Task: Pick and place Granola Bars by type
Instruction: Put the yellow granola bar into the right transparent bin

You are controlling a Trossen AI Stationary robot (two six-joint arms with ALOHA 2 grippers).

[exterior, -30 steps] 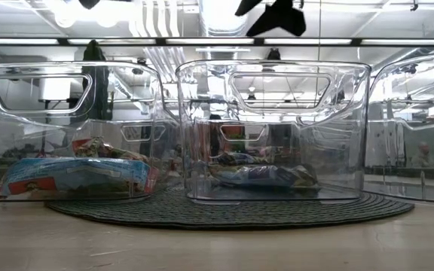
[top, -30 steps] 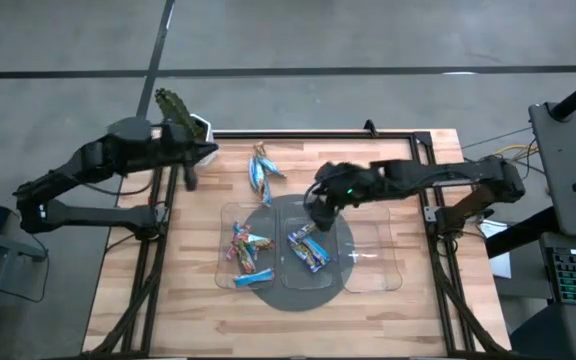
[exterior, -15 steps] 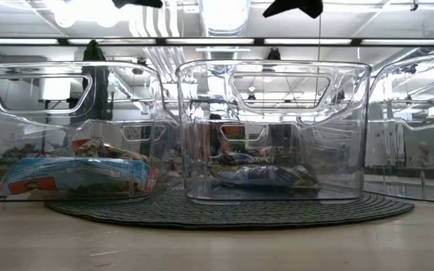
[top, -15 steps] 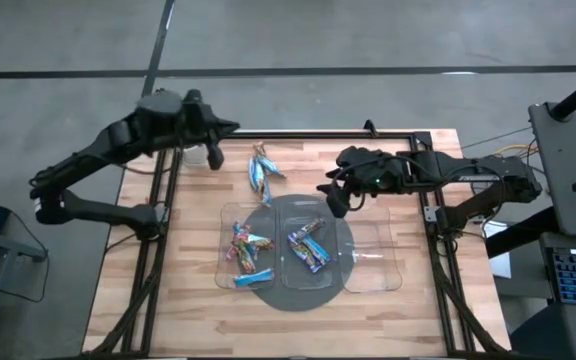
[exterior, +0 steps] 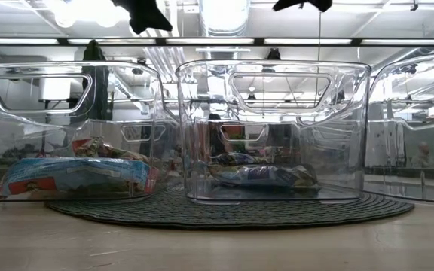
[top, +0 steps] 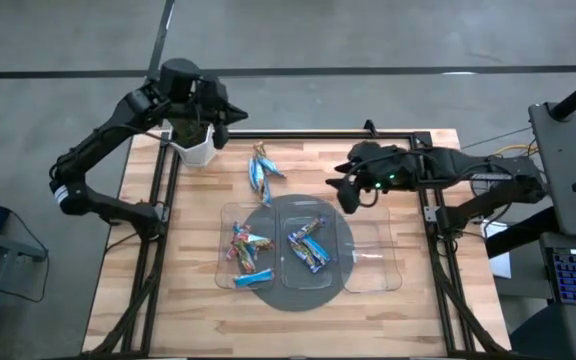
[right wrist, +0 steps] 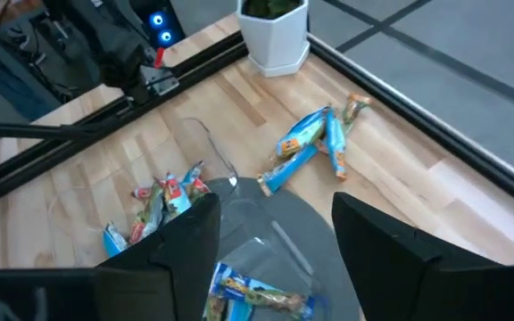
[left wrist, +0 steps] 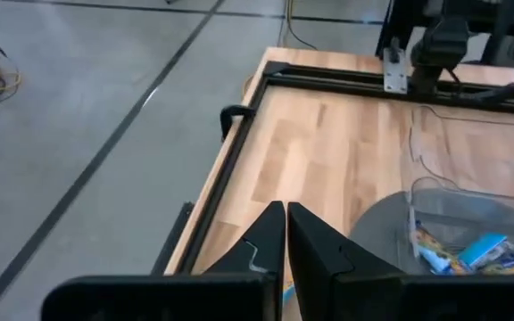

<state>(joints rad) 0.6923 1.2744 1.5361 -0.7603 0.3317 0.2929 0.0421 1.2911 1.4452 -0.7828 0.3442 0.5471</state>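
Note:
Several light-blue granola bars lie loose on the wooden table, far of the trays. The left clear tray holds red-pink multicoloured bars and one blue bar. The middle tray holds several bars. My left gripper is shut and empty, high over the far left corner. My right gripper hangs open and empty above the middle tray's far right corner.
A third clear tray on the right holds nothing. All three trays stand at least partly on a round dark mat. A white pot with a green plant stands at the far left corner, under my left arm. A black frame rims the table.
My left gripper has swung toward the table's far edge, from beside the loose bars to above the plant pot, staying shut. My right gripper has risen from above the middle tray and drawn back toward the right edge, still open.

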